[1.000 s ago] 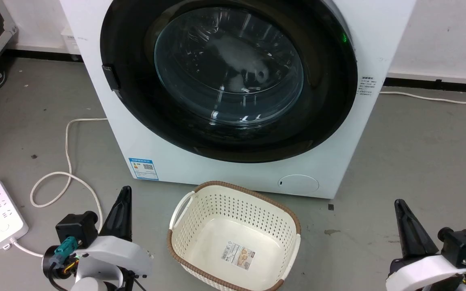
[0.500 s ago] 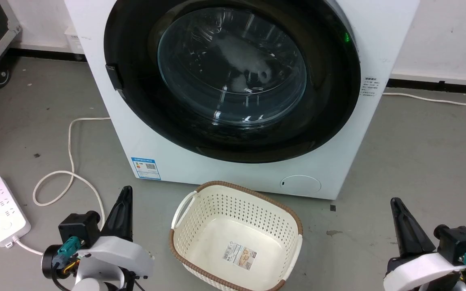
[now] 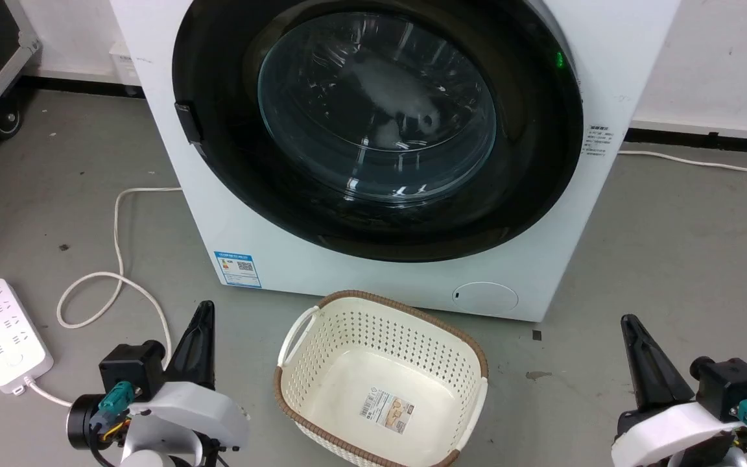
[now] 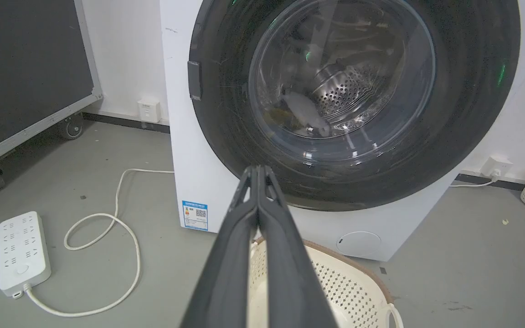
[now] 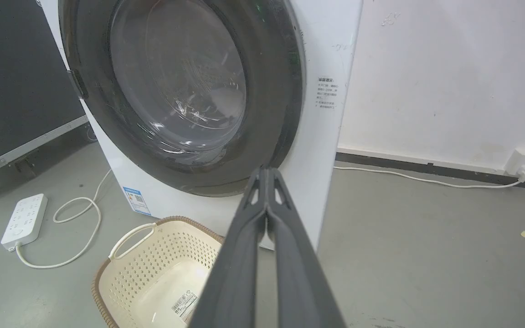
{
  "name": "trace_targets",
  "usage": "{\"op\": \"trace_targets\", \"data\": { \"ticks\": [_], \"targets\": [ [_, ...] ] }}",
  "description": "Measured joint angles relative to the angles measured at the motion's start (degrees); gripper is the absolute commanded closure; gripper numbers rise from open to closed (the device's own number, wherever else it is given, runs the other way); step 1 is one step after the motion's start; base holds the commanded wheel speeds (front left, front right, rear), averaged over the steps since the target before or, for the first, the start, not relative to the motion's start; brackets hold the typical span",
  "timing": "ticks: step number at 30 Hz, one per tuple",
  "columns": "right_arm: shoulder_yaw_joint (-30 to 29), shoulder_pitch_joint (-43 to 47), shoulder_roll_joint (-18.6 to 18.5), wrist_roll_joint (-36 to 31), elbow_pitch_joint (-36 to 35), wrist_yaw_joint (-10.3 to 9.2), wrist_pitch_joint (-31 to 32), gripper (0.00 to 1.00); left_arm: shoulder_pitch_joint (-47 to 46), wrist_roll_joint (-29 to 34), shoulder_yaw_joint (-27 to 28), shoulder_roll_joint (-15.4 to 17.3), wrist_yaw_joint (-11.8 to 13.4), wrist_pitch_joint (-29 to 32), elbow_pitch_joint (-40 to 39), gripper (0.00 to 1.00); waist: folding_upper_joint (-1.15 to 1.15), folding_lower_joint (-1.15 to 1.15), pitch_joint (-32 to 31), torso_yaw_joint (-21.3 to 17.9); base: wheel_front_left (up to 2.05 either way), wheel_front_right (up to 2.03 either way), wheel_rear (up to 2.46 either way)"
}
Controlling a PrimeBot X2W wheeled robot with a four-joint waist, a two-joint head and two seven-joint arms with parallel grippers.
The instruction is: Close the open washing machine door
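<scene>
One round glossy black washing machine door [image 3: 377, 130] lies flush on one white washing machine [image 3: 270, 253], with one cream perforated basket [image 3: 373, 331] before it. The left claw [image 3: 205, 306] and right claw [image 3: 627, 319] are both pinched together, empty.

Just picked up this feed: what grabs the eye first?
The big black door fills the washer's front and looks flush shut. A cream basket sits on the floor before it, with the left gripper and right gripper shut, low on either side.

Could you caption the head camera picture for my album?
Washing machine door looks shut on the white washing machine; left claw and right claw sit low, flanking the cream basket.
</scene>
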Motion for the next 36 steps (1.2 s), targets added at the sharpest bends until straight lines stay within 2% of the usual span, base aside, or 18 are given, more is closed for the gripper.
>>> {"op": "trace_targets", "data": {
  "ticks": [36],
  "targets": [
    [1.9, 0.7, 0.0, -1.5, -3.5, 0.0, 3.8, 1.0, 2.3, 5.5, 0.2, -1.1, 1.2, 2.8, -4.5, 1.0, 0.0, 0.0, -0.1, 1.2, 0.0, 0.0, 0.0]
  ]
}}
